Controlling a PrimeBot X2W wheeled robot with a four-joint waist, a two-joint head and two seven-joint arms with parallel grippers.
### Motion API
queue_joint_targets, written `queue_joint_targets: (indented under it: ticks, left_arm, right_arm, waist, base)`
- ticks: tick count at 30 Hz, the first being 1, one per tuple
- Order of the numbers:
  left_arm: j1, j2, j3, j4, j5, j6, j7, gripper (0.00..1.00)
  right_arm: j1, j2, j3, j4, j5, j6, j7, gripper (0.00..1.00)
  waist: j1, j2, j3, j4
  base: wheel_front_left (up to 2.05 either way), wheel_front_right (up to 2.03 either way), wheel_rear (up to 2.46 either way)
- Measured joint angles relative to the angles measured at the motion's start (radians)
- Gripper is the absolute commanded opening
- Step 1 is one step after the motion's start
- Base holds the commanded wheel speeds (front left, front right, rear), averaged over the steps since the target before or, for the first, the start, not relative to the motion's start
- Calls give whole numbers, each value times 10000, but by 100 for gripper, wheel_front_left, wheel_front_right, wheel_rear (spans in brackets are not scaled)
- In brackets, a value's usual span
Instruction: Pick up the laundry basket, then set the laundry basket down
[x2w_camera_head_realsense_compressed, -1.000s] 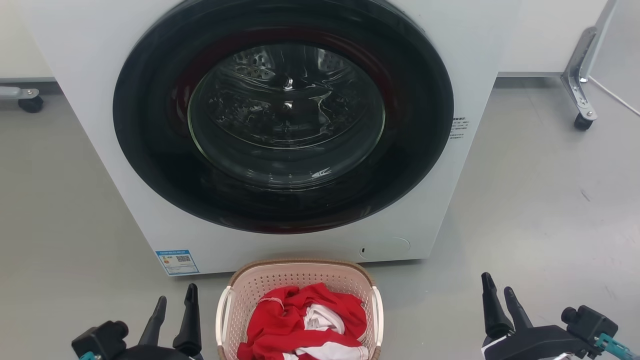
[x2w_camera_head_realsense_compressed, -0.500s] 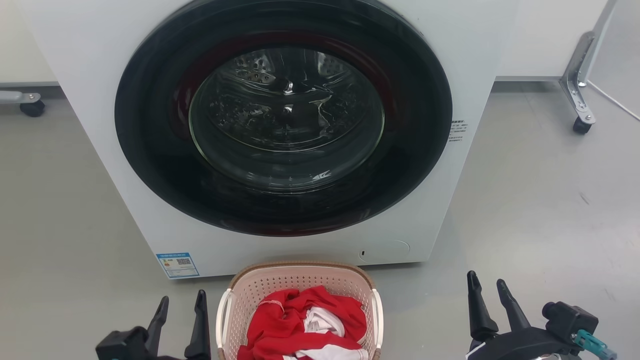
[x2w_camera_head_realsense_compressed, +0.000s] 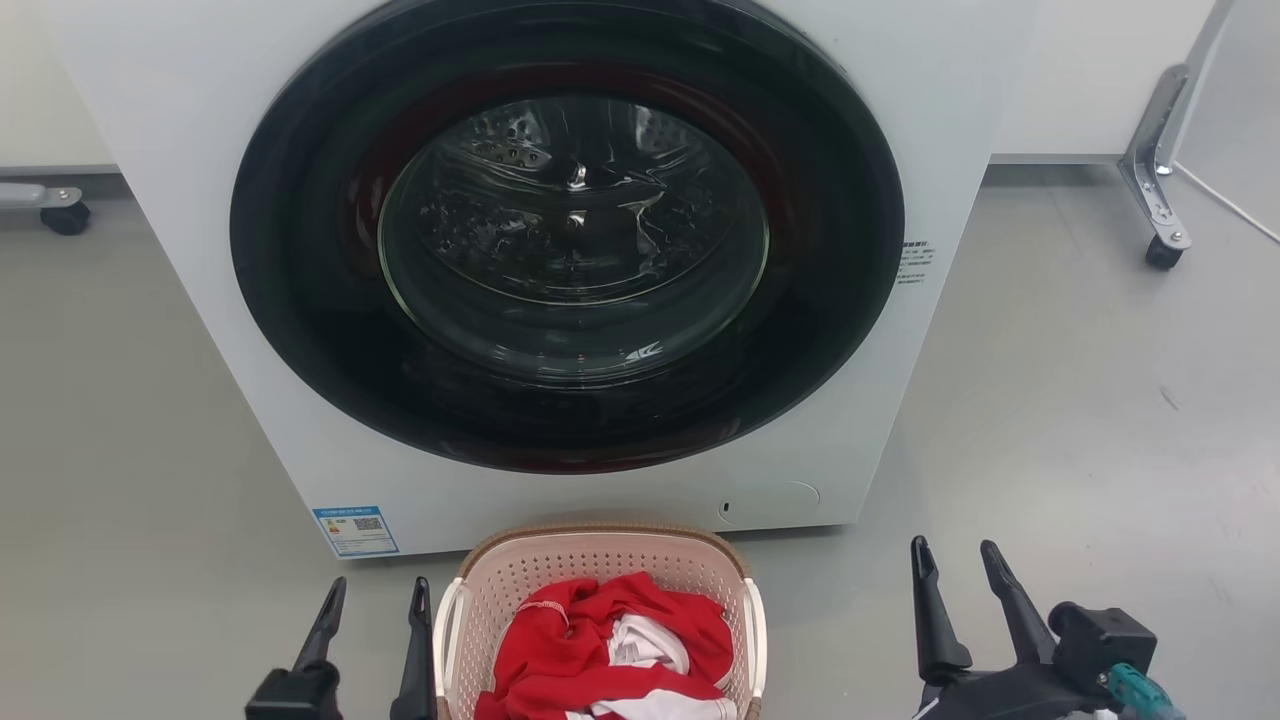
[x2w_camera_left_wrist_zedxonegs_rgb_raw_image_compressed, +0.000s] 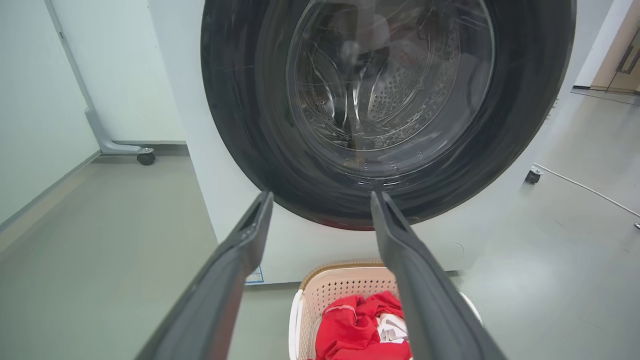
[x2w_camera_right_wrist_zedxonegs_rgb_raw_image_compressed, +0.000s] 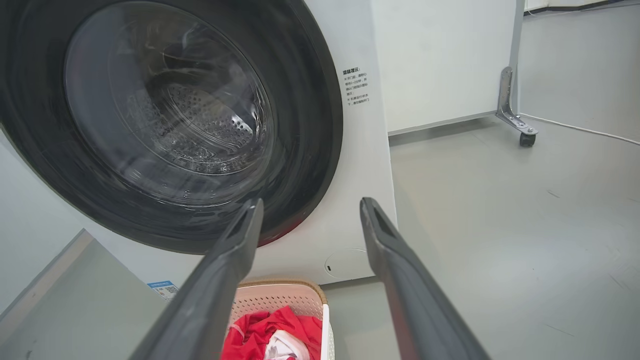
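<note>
The laundry basket (x2w_camera_head_realsense_compressed: 520, 575) is pale pink and perforated, with a brown woven-look rim and white side handles. It stands on the floor right in front of the washer and holds red and white clothes (x2w_camera_head_realsense_compressed: 610, 650). My left gripper (x2w_camera_head_realsense_compressed: 377, 592) is open just left of the basket, its right finger close beside the left handle (x2w_camera_head_realsense_compressed: 441, 630). My right gripper (x2w_camera_head_realsense_compressed: 953, 556) is open well to the right of the basket, apart from it. The basket (x2w_camera_left_wrist_zedxonegs_rgb_raw_image_compressed: 340, 282) lies to the right of the left gripper (x2w_camera_left_wrist_zedxonegs_rgb_raw_image_compressed: 320, 199), and the basket (x2w_camera_right_wrist_zedxonegs_rgb_raw_image_compressed: 287, 297) lies lower left of the right gripper (x2w_camera_right_wrist_zedxonegs_rgb_raw_image_compressed: 310, 206).
A white front-loading washer (x2w_camera_head_realsense_compressed: 570, 250) with a dark round door, shut, towers directly behind the basket. Grey floor spreads on both sides. A wheeled metal leg (x2w_camera_head_realsense_compressed: 1155, 170) stands at the back right and a caster (x2w_camera_head_realsense_compressed: 62, 215) at the back left.
Both grippers have moved inward toward the basket: the left one rightward to beside the left handle, the right one leftward. The basket has stayed put.
</note>
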Motion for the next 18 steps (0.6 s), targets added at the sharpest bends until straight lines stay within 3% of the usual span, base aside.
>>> queue_joint_targets:
  ticks: [13,18]
  left_arm:
    - [196,-25,-65,-232,1988,349,-489,100]
    - [200,-44,-21,-236,2073,349,-489,100]
  right_arm:
    - [5,-48,360,-196,-2021,-318,-497,100]
    - [6,-48,355,-197,-2134,-320,-499,100]
  waist:
    - [-1,0,59,17]
    - [0,0,82,20]
  base:
    - [0,0,0]
    - [0,0,0]
